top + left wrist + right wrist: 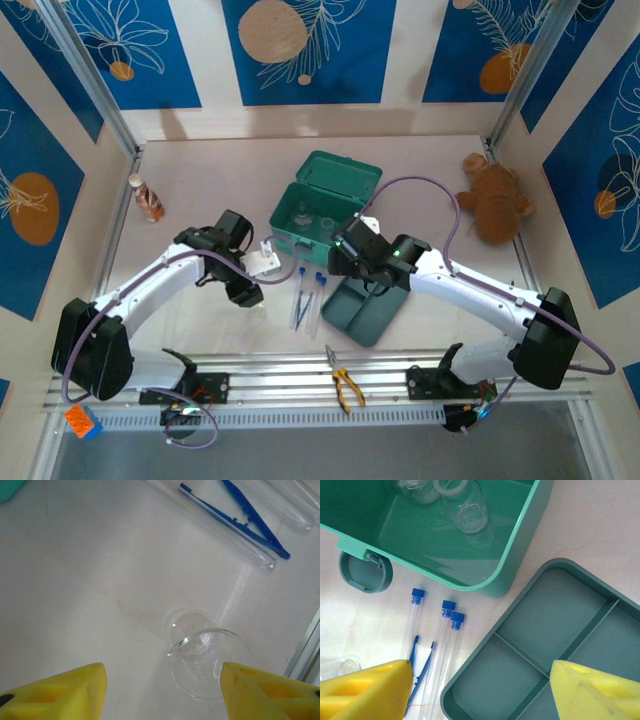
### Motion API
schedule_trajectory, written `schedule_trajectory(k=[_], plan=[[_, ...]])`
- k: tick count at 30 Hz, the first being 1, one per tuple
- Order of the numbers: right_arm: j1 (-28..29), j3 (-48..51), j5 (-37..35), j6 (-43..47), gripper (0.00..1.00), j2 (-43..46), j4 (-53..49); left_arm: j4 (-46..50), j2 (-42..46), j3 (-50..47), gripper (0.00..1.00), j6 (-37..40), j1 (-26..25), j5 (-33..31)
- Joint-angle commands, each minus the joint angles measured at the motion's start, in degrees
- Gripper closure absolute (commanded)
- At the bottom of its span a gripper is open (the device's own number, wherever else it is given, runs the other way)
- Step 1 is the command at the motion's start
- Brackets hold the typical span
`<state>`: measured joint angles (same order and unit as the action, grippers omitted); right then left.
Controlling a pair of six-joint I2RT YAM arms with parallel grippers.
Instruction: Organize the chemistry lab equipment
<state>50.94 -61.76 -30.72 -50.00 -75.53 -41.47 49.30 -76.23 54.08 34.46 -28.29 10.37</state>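
A small clear glass flask (pixel 207 662) stands on the white table between the yellow fingers of my left gripper (pixel 162 692). The jaws are open; the right finger (pixel 270 692) is at the flask's rim and the left finger is well apart from it. Three blue-capped test tubes (pixel 448 630) lie side by side on the table beside blue plastic tweezers (pixel 417 680). Two more glass flasks (pixel 465 510) stand inside the open green box (pixel 520 555). My right gripper (pixel 480 690) hangs open over the green divided tray (pixel 540 630), holding nothing.
The green box (pixel 320 205) sits mid-table with its lid up, and the tray (pixel 365 308) lies in front of it. Yellow-handled pliers (pixel 345 385) lie on the front rail. A brown plush toy (pixel 495 200) sits at the right, a small bottle (pixel 148 198) at the left.
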Motion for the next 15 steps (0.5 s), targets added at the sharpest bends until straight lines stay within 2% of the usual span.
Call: schedule_trajectory(k=[1,15], plan=[[-0.8,0.9,1.1,0.3,0.26,1.2,0.8,0.6,-0.2,-0.3,0.38,-3.2,-0.1,-0.6],[-3.5,3.9,3.9,1.6,0.26,2.6,4.6,5.6,2.5,-3.1,0.34,-4.3,-2.3,1.8]])
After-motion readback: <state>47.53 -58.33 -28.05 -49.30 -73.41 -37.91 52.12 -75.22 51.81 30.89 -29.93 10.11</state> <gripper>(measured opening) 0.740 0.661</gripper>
